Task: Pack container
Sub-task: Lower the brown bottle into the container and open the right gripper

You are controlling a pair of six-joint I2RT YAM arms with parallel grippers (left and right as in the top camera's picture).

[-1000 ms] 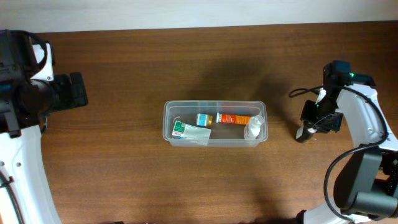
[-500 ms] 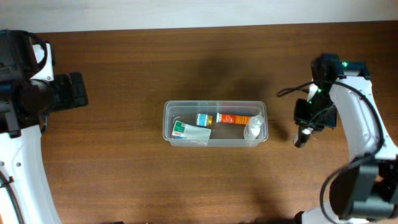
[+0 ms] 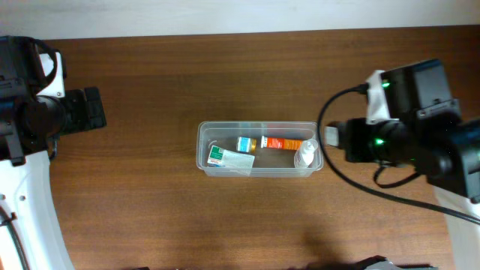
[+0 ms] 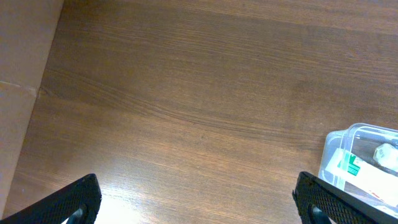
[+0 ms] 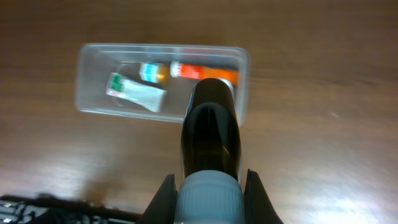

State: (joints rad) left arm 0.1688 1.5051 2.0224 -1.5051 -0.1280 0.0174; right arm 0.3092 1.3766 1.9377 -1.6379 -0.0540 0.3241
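- At the left edge of the surface (image 3: 150, 75) sits the left arm (image 3: 37, 112), well apart from everything else.
- Left jaws are spread wide and hold nothing. In the left wrist view one black finger (image 4: 74, 202) shows at the bottom left and the other at the bottom right, with bare brown wood between them.
- Around the middle of the surface rests the container (image 3: 201, 142), a clear tub with its long side running left to right.
- Four small things lie inside it. A green and white tube (image 3: 231, 159) lies flat at the left end.
- Just beside the tube is a small bottle (image 3: 246, 143) with a blue-green label.
- Next comes an orange tube (image 3: 285, 142), lying along the far wall.
- A little clear bottle (image 3: 306, 155) sits at the right end.
- Over the right side of the surface looms the right arm (image 3: 409, 139), big in the overhead view.
- Right jaws are clamped on a dark bottle (image 5: 208, 134) with a pale cap (image 5: 208, 199); a finger (image 5: 163, 193) presses in on each side of the cap.
- In the right wrist view the dark bottle points at the container, hiding part of its right half.
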